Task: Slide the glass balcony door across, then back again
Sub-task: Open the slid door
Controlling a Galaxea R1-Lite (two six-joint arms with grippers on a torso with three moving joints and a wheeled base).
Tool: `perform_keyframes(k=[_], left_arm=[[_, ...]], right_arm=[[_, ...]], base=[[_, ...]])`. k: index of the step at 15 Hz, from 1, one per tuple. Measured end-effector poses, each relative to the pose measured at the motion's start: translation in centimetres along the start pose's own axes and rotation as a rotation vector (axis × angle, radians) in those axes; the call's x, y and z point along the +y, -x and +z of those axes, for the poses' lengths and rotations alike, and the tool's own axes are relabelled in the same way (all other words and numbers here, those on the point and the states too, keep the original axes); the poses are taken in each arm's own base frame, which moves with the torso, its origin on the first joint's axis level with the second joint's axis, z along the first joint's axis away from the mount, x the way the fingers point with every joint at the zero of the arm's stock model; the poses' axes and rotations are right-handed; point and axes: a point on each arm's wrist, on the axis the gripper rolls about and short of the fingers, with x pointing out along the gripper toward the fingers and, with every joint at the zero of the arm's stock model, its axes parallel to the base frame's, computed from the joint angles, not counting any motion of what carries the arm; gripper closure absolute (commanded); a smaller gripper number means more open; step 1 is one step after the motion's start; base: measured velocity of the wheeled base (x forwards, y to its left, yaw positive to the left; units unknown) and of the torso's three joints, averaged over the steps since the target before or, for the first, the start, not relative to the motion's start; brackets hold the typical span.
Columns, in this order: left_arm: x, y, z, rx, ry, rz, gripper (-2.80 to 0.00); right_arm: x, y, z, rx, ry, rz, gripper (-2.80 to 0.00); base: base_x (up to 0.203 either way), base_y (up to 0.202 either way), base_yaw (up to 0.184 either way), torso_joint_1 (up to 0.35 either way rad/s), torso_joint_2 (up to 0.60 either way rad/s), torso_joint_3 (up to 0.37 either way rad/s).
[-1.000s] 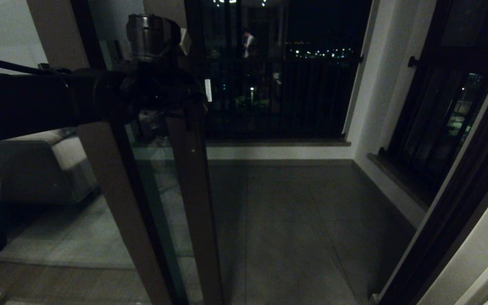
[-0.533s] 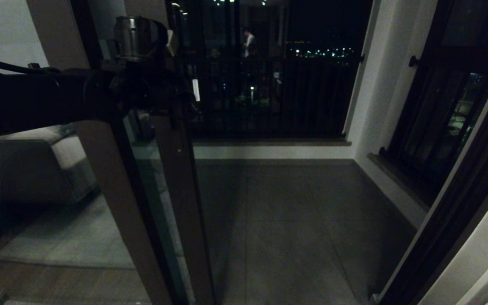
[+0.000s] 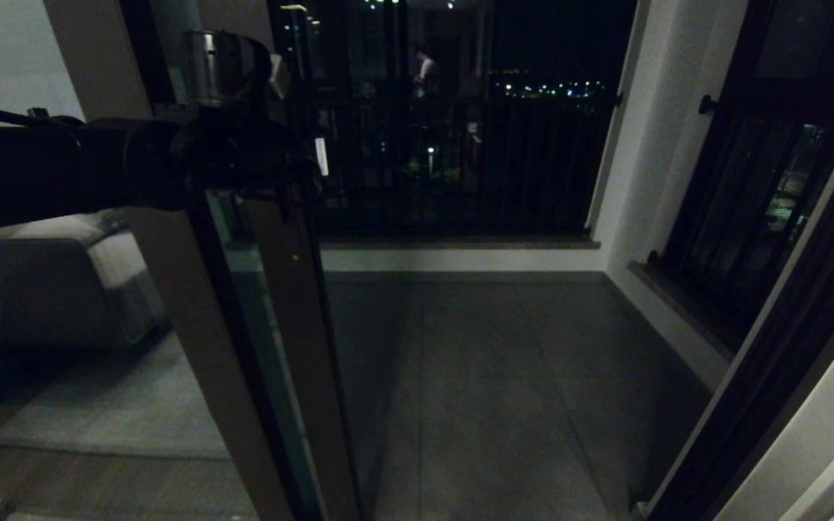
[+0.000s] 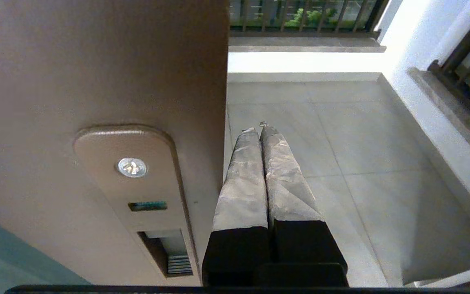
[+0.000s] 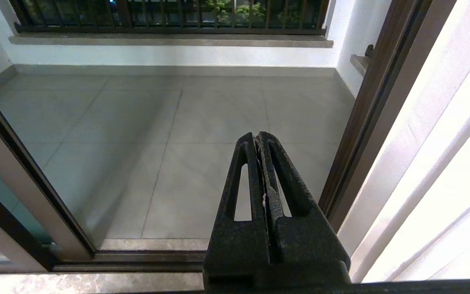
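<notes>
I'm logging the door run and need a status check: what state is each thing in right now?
glass balcony door: slid well over to the left, doorway wide open.
left gripper: jaws shut, empty, pressed against the door's edge beside the lock plate.
right gripper: jaws shut, empty, parked facing the open doorway.
</notes>
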Motion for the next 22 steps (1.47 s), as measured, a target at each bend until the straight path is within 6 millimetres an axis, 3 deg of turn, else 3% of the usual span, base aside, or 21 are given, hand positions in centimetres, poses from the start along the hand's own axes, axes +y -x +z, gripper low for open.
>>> perform_keyframes(k=[8, 22], left_arm=[[1.9, 0.6, 0.0, 0.012, 0.005, 0.033, 0.0], [3.3, 1.4, -0.3, 0.036, 0.011, 0.07, 0.0]], right_arm=[[0.0, 0.0, 0.0, 0.0, 0.0, 0.0, 0.0], [0.0, 0.0, 0.0, 0.0, 0.0, 0.001, 0.0]], base=[[0.0, 0.0, 0.0, 0.0, 0.0, 0.0], [0.0, 0.0, 0.0, 0.0, 0.0, 0.0]])
